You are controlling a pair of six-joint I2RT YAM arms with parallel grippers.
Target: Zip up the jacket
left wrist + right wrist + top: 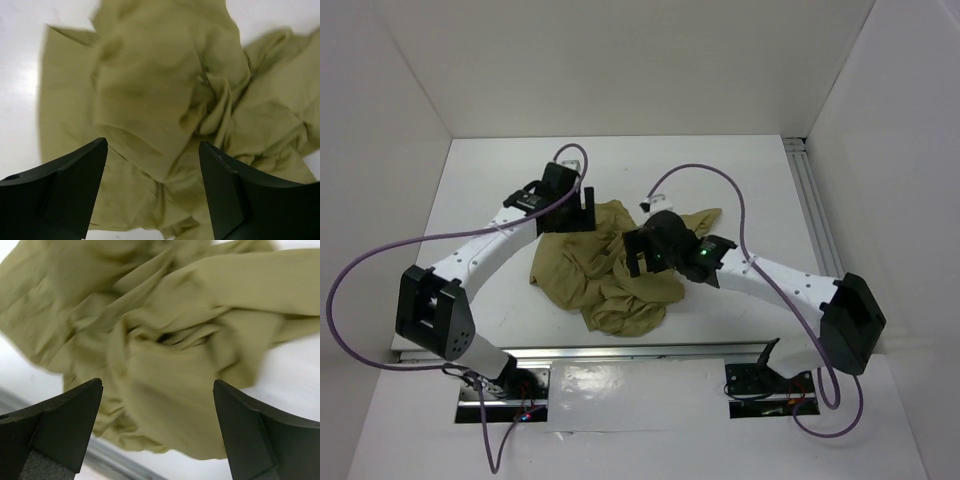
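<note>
Well, the jacket [610, 278] lies crumpled mid-table, no zipper showing, left gripper [572, 222] wide open over its eleven o'clock edge and right gripper [636, 258] open toward two o'clock, so I reckon it's the untangling step: pinch edges, spread flat.

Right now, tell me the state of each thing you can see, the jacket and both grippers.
jacket: crumpled in a heap on the table, not held; no zip in view, so zipped or unzipped cannot be told.
left gripper: open, empty, over the jacket.
right gripper: open, empty, over the jacket.
</note>
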